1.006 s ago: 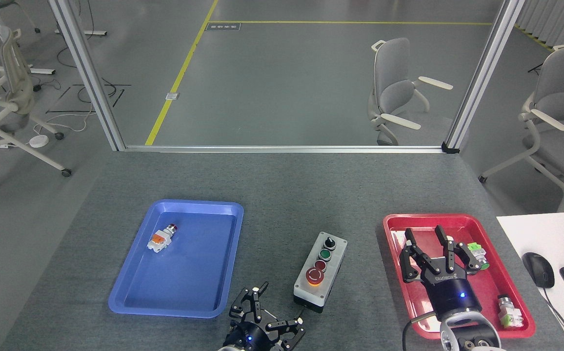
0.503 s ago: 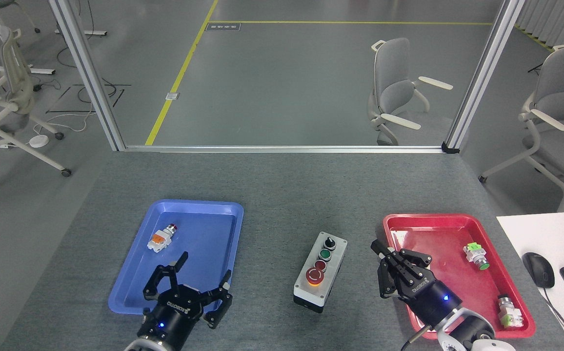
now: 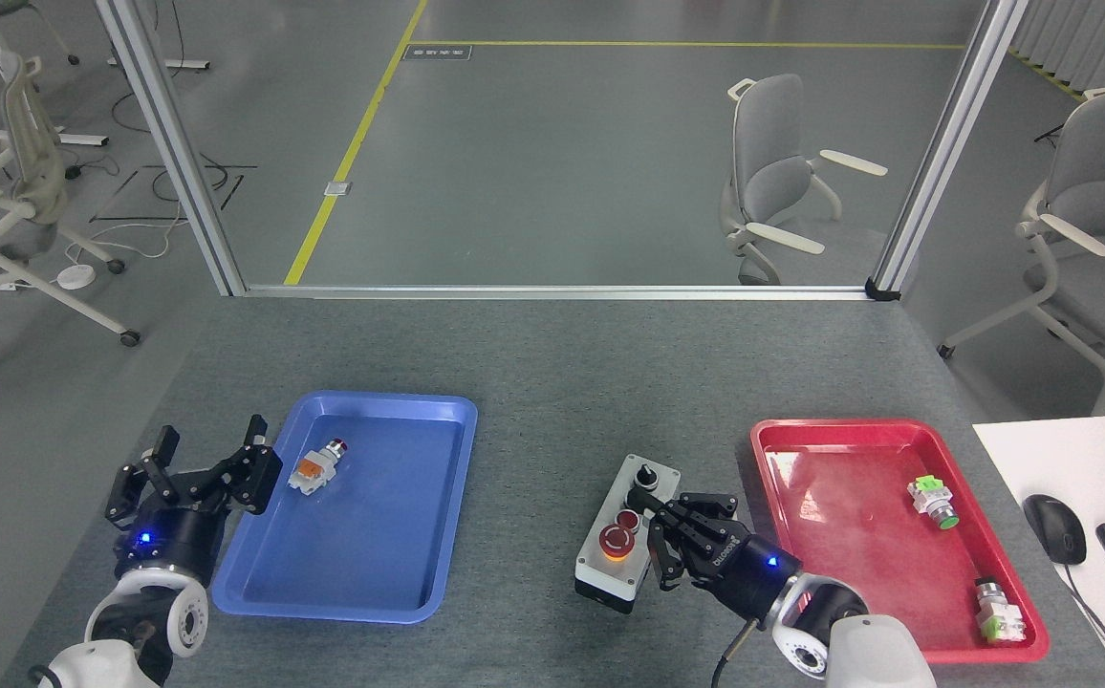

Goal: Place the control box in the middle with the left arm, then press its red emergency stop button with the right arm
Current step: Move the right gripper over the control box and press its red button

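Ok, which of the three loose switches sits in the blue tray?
The orange-white switch with red cap, alone in the blue tray; the two green-faced switches lie in the red tray.

The left end effector [image 3: 197,459] hangs just off the left rim of the blue tray [image 3: 256,602], its dark fingers spread wide and pointing up and away — the white wrist joint sits below it, near the view's lower left corner. The right end effector [image 3: 660,521] reaches in from the lower right, well right of that tray, its black fingers drawn close together and angled leftward — a blue light glows on its body.
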